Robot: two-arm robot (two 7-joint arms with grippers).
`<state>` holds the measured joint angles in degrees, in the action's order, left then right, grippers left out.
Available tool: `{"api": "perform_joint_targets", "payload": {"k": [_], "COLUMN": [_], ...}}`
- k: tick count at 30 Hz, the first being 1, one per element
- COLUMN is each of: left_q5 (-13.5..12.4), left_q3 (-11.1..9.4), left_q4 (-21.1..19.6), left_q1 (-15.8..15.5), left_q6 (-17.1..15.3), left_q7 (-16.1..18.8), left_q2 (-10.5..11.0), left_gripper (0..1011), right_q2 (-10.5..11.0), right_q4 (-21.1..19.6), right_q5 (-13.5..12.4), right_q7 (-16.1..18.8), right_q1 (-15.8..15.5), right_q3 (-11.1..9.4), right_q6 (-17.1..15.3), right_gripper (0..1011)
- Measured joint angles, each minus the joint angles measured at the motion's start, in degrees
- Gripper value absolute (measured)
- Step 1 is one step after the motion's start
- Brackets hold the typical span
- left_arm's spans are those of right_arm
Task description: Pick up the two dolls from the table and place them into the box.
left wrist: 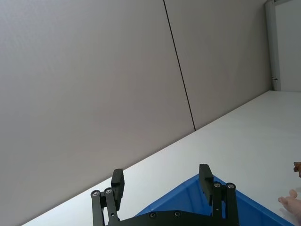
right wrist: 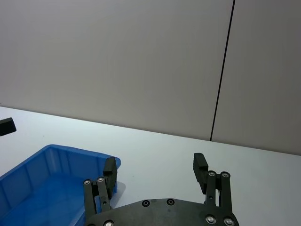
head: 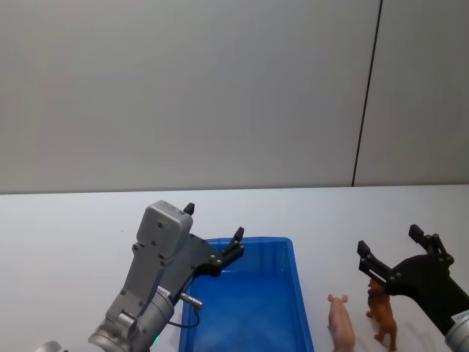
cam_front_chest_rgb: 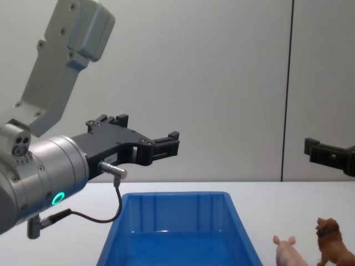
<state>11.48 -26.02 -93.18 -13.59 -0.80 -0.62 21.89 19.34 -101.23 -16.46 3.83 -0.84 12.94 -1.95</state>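
Observation:
The blue box point(head: 267, 240) stands on the white table point(head: 73, 235), low in the middle of the head view. To its right stand the two dolls: a pale pink pig point(head: 341, 323) and, right of it, a brown shaggy lion point(head: 382, 315). My left gripper point(head: 214, 222) hovers open and empty over the box's far left corner. My right gripper point(head: 389, 240) hangs open and empty above the lion. The chest view shows both the left gripper point(cam_front_chest_rgb: 147, 130) and the right gripper point(cam_front_chest_rgb: 319, 149) well above the box point(cam_front_chest_rgb: 177, 208), pig point(cam_front_chest_rgb: 288, 250) and lion point(cam_front_chest_rgb: 331, 244).
A grey wall with a dark vertical seam point(head: 366, 95) backs the table. White tabletop stretches left of the box and behind it. The box interior point(right wrist: 47, 188) holds nothing visible.

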Motion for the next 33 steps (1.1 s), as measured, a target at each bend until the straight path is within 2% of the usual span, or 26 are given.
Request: {"api": "perform_joint_targets", "payload": {"k": [23, 33], "left_q5": [0.0, 0.0], "left_q3": [0.0, 0.0], "left_q4": [0.0, 0.0], "left_q1": [0.0, 0.0], "left_q6": [0.0, 0.0], "left_q7": [0.0, 0.0], "left_q2": [0.0, 0.0], "left_gripper": [1003, 1003], "right_q2": [0.0, 1.6], "right_q4": [0.0, 0.0], "right_q5": [0.0, -2.3], "right_q7": [0.0, 1.5], "right_q1": [0.0, -0.9], "right_q3": [0.0, -1.2], "right_q6": [0.0, -1.5], "right_gripper": [1001, 1001]}}
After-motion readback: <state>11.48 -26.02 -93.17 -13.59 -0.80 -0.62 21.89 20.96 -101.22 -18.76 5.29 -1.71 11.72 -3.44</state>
